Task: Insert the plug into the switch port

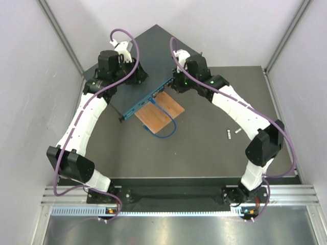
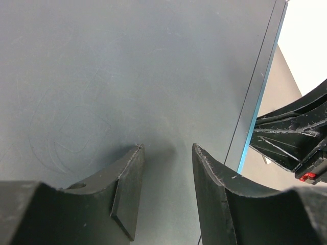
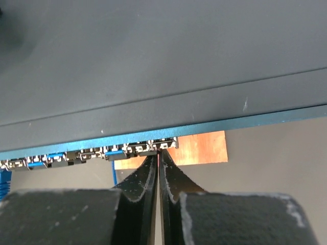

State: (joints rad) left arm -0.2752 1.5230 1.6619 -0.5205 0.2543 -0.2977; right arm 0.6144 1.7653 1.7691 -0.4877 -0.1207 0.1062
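The switch [image 1: 137, 69] is a flat dark teal box lying aslant at the back of the table, its port row [image 1: 147, 100] facing the near right. A blue plug [image 3: 115, 152] sits in one port, and its blue cable [image 1: 167, 130] loops down over the table. My right gripper [image 3: 159, 153] is shut, fingertips against the port row just right of that plug, with nothing visible between them. My left gripper [image 2: 167, 150] stands open right over the switch's top face [image 2: 127, 76], with nothing between its fingers.
A thin orange-brown wooden board [image 1: 160, 113] lies under the switch's front edge. Small light-coloured pieces [image 1: 229, 135] lie on the table to the right. Grey walls close in on both sides. The right arm [image 2: 296, 135] shows past the switch's edge.
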